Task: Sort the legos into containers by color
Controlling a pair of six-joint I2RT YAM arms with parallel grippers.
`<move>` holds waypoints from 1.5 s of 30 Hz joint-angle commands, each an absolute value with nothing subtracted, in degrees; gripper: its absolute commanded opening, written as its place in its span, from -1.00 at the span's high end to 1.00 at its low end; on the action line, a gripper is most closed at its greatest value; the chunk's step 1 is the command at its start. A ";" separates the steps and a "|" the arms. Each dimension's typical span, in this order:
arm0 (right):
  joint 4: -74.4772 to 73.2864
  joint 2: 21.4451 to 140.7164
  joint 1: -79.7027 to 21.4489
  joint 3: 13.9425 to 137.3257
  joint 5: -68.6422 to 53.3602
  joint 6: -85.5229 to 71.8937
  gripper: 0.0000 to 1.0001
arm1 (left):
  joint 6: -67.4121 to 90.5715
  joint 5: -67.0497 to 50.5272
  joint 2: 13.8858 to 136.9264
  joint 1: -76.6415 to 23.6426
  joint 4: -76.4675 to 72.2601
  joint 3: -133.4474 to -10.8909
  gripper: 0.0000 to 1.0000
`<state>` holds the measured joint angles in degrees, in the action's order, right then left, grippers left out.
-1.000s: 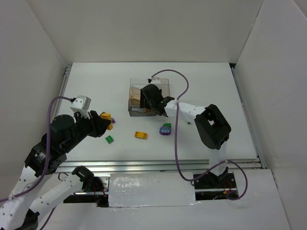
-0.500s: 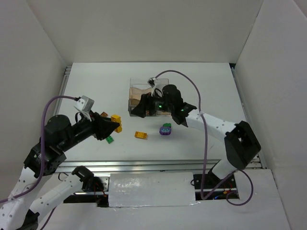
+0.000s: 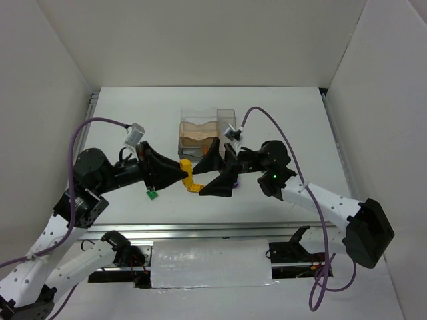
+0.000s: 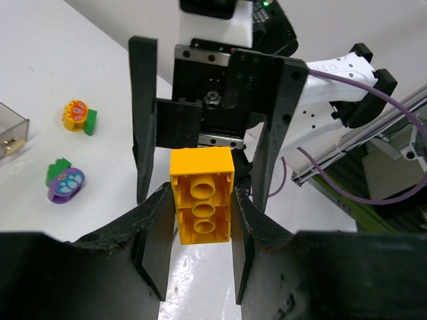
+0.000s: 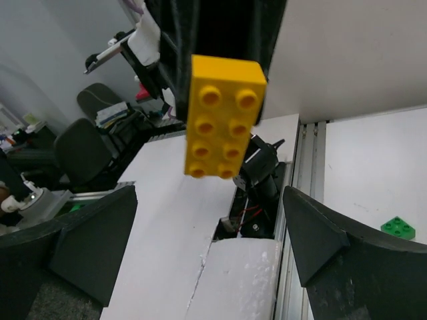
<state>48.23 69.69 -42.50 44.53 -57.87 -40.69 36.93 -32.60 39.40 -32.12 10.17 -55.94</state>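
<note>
My left gripper [image 4: 201, 195] is shut on a yellow lego brick [image 4: 201, 197], held above the table in the middle [image 3: 187, 165]. Facing it, my right gripper [image 3: 212, 169] stands open, its fingers [image 4: 143, 127] either side of the brick's far end without touching it. The right wrist view shows the brick [image 5: 223, 117] studs-on, above and between the right gripper [image 5: 208, 200]. The clear containers [image 3: 207, 130] stand just behind. On the table lie a green brick [image 3: 153, 194], another yellow brick [image 3: 195, 187], a purple piece with a green top [image 4: 65, 181] and an orange round piece [image 4: 79, 115].
White walls close in the table on three sides. A metal rail [image 3: 200, 230] runs along the near edge by the arm bases. The right arm's purple cable [image 3: 287, 143] loops above the table's right half.
My left arm has swung right and lifted the yellow brick to the middle. My right gripper has left the containers, turned to face the left one and opened wide.
</note>
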 commanded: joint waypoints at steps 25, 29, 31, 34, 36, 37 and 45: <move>37.81 71.28 -47.81 51.94 -48.88 -34.91 1.00 | 39.03 -29.03 41.13 -31.90 6.92 -55.54 -0.98; 19.40 72.50 -44.57 52.56 -35.02 -27.09 1.00 | 35.95 -6.55 41.66 -31.90 26.21 -62.99 -0.99; 13.22 73.82 -40.71 53.08 -23.15 -25.93 1.00 | 35.59 9.47 41.92 -31.90 33.28 -65.64 -0.99; -2.13 78.47 -38.06 59.11 -2.20 -23.57 1.00 | 34.28 23.24 40.70 -31.90 41.03 -67.41 -0.99; -7.89 84.53 -35.70 63.61 7.50 -21.54 1.00 | 32.18 26.36 38.95 -31.90 42.62 -66.54 -0.99; -10.87 88.81 -34.81 67.29 8.69 -20.14 1.00 | 31.56 27.59 38.41 -31.90 42.97 -66.19 -0.99; -21.88 106.78 -29.09 86.21 14.15 -16.53 1.00 | 28.74 26.46 34.99 -31.82 42.81 -58.37 -0.99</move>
<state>-15.20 104.66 -29.61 80.95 7.60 -19.62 31.33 24.67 35.51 -31.94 42.37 -60.95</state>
